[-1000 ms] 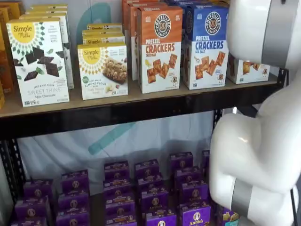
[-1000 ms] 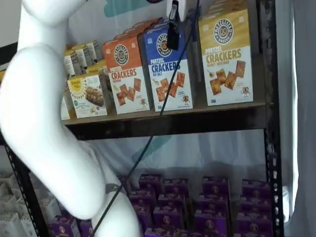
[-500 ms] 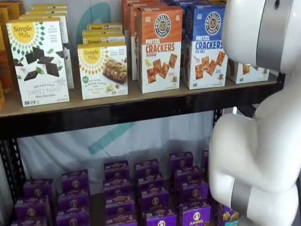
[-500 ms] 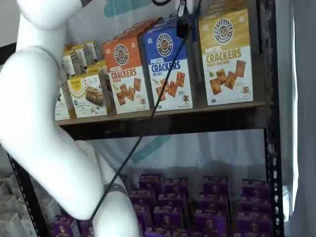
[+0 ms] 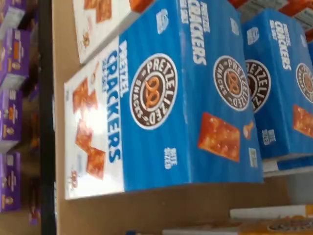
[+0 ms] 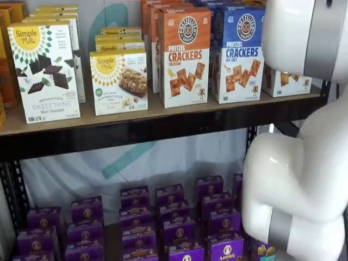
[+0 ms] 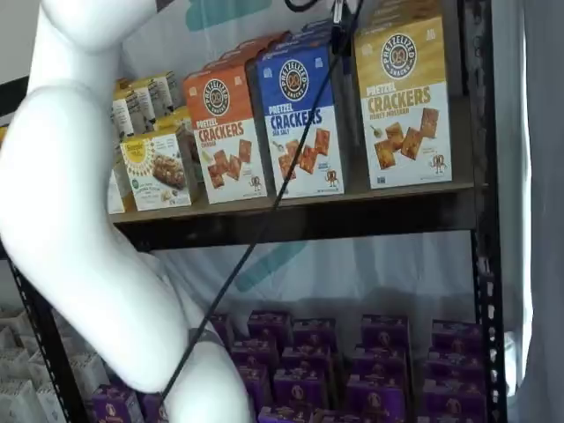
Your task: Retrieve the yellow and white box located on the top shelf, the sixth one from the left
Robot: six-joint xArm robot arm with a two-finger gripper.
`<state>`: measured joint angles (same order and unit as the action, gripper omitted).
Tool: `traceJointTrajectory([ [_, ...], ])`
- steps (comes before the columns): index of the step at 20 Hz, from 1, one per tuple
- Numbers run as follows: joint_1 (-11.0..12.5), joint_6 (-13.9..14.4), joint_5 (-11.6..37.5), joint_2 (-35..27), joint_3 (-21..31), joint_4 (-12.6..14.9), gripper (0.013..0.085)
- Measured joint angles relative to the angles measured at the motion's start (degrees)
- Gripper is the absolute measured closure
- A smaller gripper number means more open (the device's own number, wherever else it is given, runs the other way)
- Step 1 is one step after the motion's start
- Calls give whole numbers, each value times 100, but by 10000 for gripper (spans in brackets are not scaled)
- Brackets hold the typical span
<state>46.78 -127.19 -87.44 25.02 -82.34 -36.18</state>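
Yellow and white box stands right of jaws.

Yellow and white box, blue box, orange box, purple boxes, tan top shelf

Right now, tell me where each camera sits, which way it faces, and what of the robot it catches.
Wrist view: on the arm, close above the blue box; no fingers show.
Shelf view: in front, facing the top shelf; the white arm hides most of the yellow and white box.
Shelf view: in front at an angle; arm, the yellow and white box.
Both shelf views share the orange box.
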Motion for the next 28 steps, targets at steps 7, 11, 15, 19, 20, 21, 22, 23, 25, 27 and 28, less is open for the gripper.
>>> traceJointTrajectory([
  [7, -401, 41, 403, -157, -17, 475, 130],
  [11, -558, 112, 335, -338, -219, 809, 130],
  [15, -622, 136, 276, -510, -383, 998, 130],
  [19, -658, 118, 341, -610, -430, 1073, 130],
  [20, -670, 115, 346, -637, -449, 1112, 130],
  [21, -683, 108, 358, -668, -465, 1153, 130],
  [22, -692, 99, 374, -700, -479, 1185, 130],
  [23, -696, 94, 381, -728, -495, 1206, 130],
  [25, -694, 90, 368, -799, -548, 1216, 130],
  [27, -692, 88, 360, -857, -593, 1223, 130],
  [28, -696, 92, 333, -894, -636, 1253, 130],
])
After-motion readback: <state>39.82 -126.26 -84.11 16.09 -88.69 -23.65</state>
